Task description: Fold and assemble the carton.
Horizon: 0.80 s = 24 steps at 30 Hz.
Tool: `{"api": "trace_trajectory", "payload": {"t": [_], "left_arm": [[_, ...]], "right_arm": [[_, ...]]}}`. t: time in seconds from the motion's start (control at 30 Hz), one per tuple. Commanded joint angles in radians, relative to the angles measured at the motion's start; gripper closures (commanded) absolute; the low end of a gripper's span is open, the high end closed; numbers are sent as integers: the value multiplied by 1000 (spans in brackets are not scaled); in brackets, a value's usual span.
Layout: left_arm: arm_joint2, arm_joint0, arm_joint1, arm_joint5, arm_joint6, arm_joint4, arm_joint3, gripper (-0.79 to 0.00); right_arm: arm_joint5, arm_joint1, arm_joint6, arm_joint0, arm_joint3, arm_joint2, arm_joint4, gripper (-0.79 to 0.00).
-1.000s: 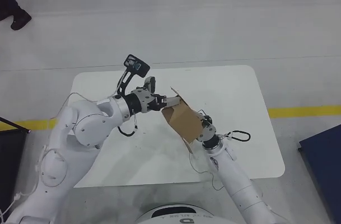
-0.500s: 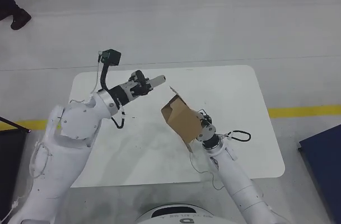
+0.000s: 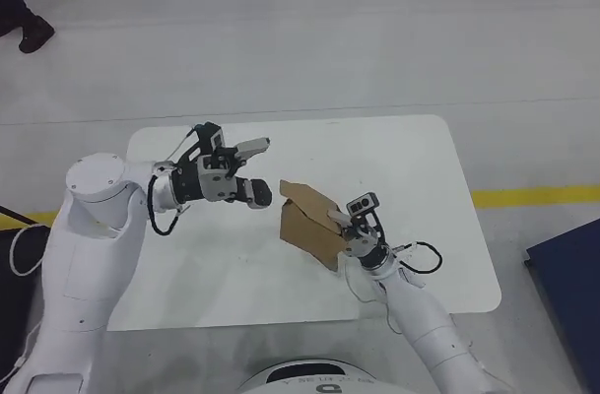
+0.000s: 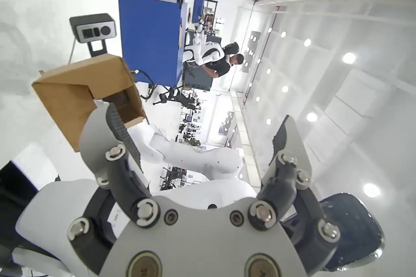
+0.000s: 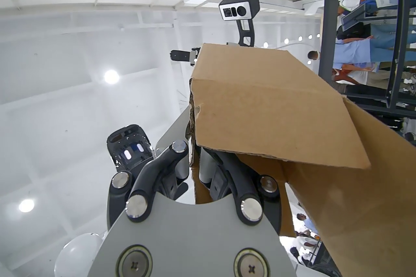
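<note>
Withdrawn from the one carton (image 3: pixel 307 225), left tool (image 3: pixel 266 171) hovers wide open — right tool (image 3: pixel 341 232) clamped on its edge, above the worktop (image 3: pixel 418 158).

A plain brown cardboard carton (image 3: pixel 307 223) hangs half-formed over the right-centre of the white worktop (image 3: pixel 408 158). It is tilted, with one corner dipping toward the surface; whether it touches there cannot be told. Its walls are squared up into a box shape. One end gapes open to show the bare interior, and a flap (image 5: pixel 373 200) splays outward beyond a rough-cut edge. The right gripper (image 3: pixel 343 234) holds it by one wall on its right side, fingers (image 5: pixel 227 169) pinched onto the cardboard edge.
</note>
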Motion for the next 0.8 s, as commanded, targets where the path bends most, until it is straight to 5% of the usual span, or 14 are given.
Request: {"api": "trace_trajectory", "payload": {"t": [0.0,0.43,0.77], "left_arm": [[35,-9,-4,-12,8,-13,21,-785],[191,-95,-24,-36,51,-63,128,-785],[39,-25,1,-45,84,-132,49,-785]], "right_arm": [[0,1,1,-1,-4,0,-2,0],[-6,9,-12,-24,-47,-6,-30,0],[-9,14,-19,-28,-50,-2,-30,0]]}}
